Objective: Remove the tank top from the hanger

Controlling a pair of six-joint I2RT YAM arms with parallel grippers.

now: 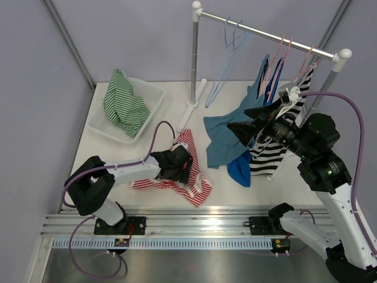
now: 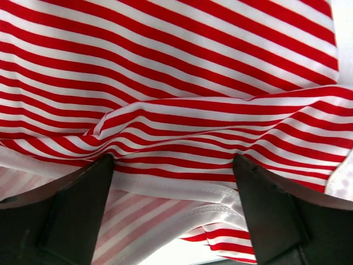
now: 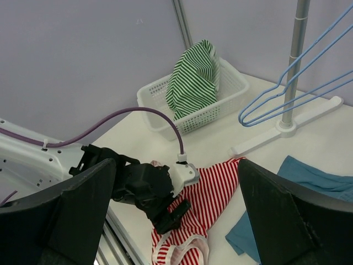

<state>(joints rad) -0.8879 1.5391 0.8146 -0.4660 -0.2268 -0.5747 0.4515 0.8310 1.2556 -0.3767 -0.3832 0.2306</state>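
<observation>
Two arms work well apart. At left, the left tool (image 1: 177, 164) sits low over the red-striped tank top (image 1: 197, 190), fingers spread and gripping nothing. The top lies crumpled on the table (image 1: 118, 154), apparently free of any hanger. At right, the right tool (image 1: 245, 121) hangs raised, fingers wide and empty, beside a black-and-white striped top (image 1: 268, 156) on the rail, pointing away from it and waiting.

Plain lavender-grey walls (image 1: 135, 35) close in a white desk (image 1: 232, 197) at the back and sides, with slanting grey metal struts (image 1: 68, 41) at the far corners. A ribbed aluminium rail (image 1: 194, 224) runs along the near edge, catching a bright glare of light.
</observation>
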